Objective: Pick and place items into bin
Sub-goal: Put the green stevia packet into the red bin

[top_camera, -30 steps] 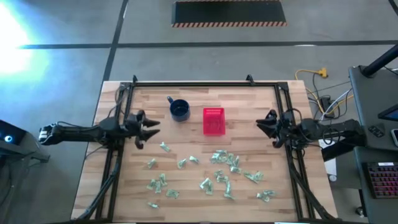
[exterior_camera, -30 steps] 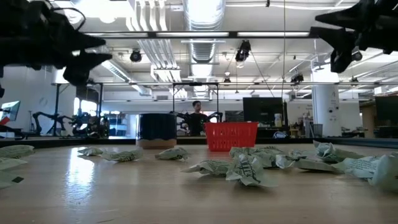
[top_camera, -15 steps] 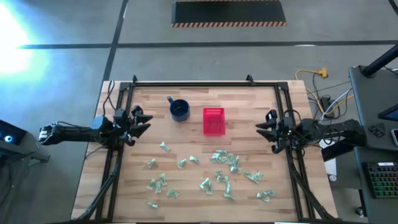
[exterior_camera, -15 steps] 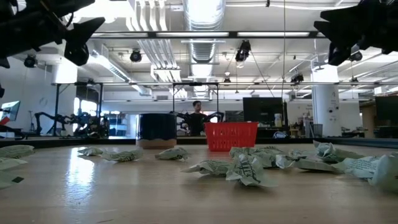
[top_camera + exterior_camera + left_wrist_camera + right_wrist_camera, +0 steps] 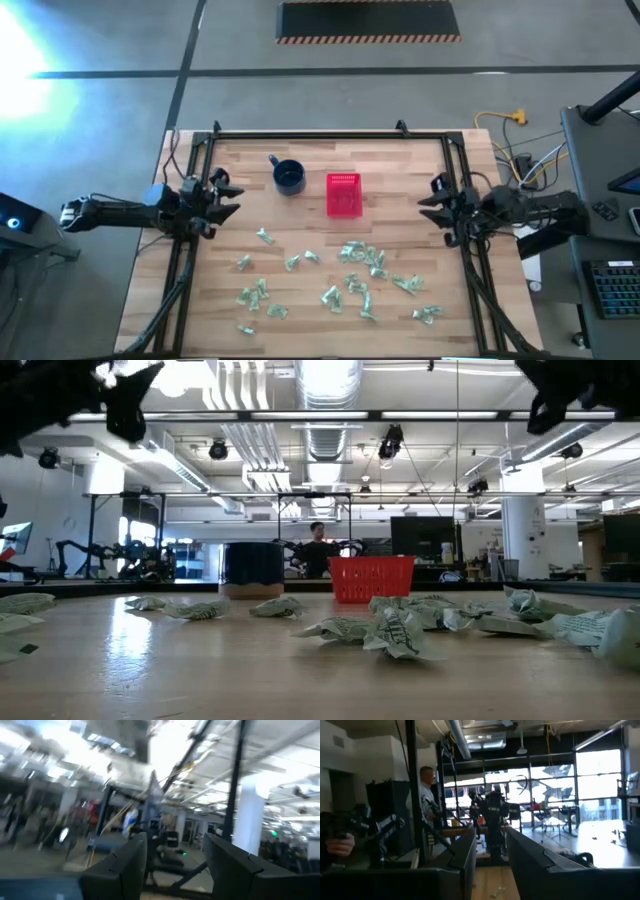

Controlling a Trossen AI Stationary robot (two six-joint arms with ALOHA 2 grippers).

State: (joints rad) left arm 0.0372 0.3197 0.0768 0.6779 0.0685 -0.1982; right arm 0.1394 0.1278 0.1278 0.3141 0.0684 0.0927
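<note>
— Crumpled pale green and whitish wrapper pieces (image 5: 350, 275) lie scattered from five to seven o'clock on the wooden table (image 5: 400, 170); the small red perforated plastic basket (image 5: 343, 194) stands just past centre toward twelve.

— And the grippers?

— Left gripper (image 5: 222, 195) at nine o'clock, right gripper (image 5: 436, 200) at three, both raised, fingers parted around nothing. The low view shows the pieces (image 5: 395, 628) lying wrinkled before the basket (image 5: 371, 578).

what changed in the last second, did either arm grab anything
No grab. The left gripper pulled back toward the table's left edge and rose; the right gripper drew slightly toward the right edge and rose too. Both are empty, fingers apart. The items, red basket and blue mug stayed put.
</note>
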